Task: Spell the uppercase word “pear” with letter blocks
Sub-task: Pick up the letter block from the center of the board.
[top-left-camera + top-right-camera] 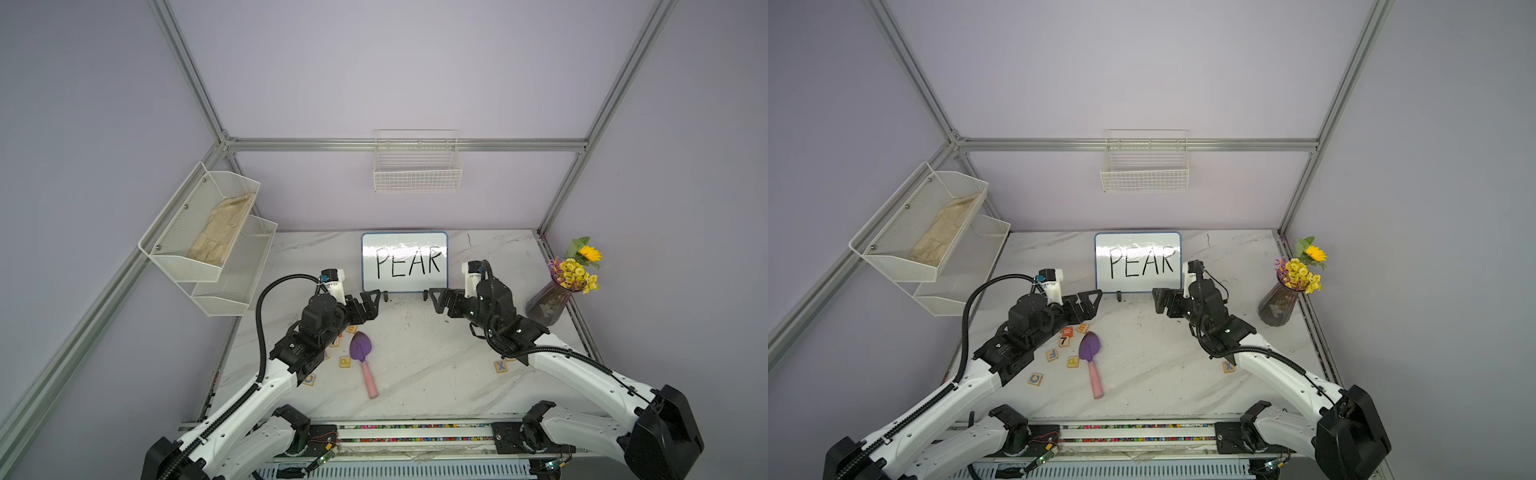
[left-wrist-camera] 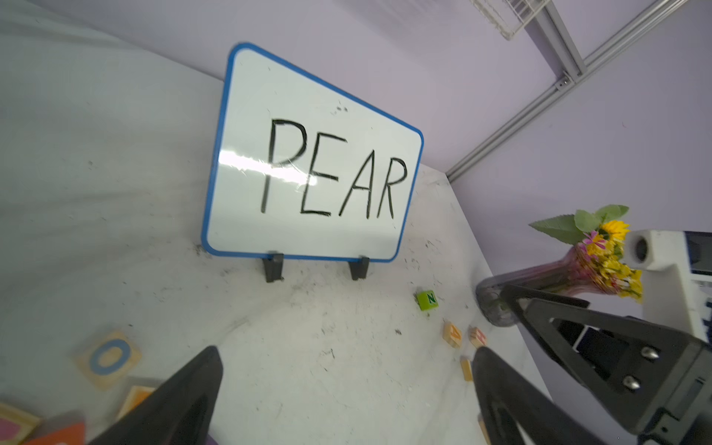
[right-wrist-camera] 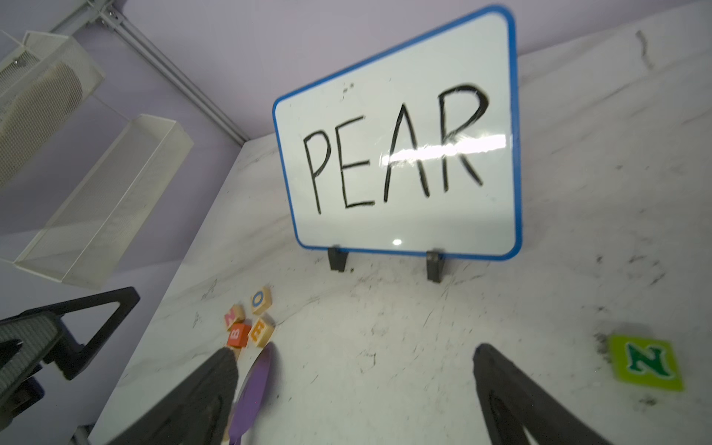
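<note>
Even, soft light; glare streaks the whiteboard (image 2: 312,162); wrist views blur and warp at edges

The left arm (image 1: 1025,324) covers several letter blocks (image 1: 1083,328) in a top view, and those by the vase (image 2: 547,274) are too blurred to read.

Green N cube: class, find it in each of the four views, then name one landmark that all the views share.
Left wrist: the green N cube lies between the whiteboard and the vase.
Right wrist: it lies off the R end of the whiteboard, nearer the camera.
Both top views: it does not show.
Shared landmark: the whiteboard reading PEAR, which is also in both top views.
</note>
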Controlling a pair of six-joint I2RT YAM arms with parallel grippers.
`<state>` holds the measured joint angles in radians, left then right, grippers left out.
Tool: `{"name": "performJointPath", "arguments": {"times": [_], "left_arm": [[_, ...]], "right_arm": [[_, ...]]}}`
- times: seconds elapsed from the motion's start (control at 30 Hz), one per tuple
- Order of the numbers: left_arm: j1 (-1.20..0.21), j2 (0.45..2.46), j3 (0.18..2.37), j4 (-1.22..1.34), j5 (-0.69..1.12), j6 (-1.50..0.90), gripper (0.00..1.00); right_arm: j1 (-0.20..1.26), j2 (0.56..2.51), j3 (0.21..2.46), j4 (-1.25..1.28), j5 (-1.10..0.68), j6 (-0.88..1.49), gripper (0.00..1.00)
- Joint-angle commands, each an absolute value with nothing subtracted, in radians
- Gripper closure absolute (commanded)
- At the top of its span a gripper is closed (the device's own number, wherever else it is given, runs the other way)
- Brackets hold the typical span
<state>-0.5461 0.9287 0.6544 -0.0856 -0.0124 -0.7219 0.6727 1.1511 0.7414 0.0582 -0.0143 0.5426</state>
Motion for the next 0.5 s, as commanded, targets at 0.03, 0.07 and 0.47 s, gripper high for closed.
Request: {"name": "performJointPath", "arguments": {"times": [0.03,0.07,0.47], "left_arm": [[-0.613,0.934,0.713,-0.116,0.021,-0.819,0.0],[-0.615,0.929,0.713,-0.117,0.033,-0.815,0.0],[-0.59,0.951,0.805,-0.423,-0.285,-0.816,0.0]], "right_arm": [[0.758,1.203,0.749,0.119,-0.009,0.719,0.02],[0.771,1.218,0.758,0.137,-0.027,0.699,0.02],[0.785,1.336,0.761,0.161,0.005,0.782,0.02]]}}
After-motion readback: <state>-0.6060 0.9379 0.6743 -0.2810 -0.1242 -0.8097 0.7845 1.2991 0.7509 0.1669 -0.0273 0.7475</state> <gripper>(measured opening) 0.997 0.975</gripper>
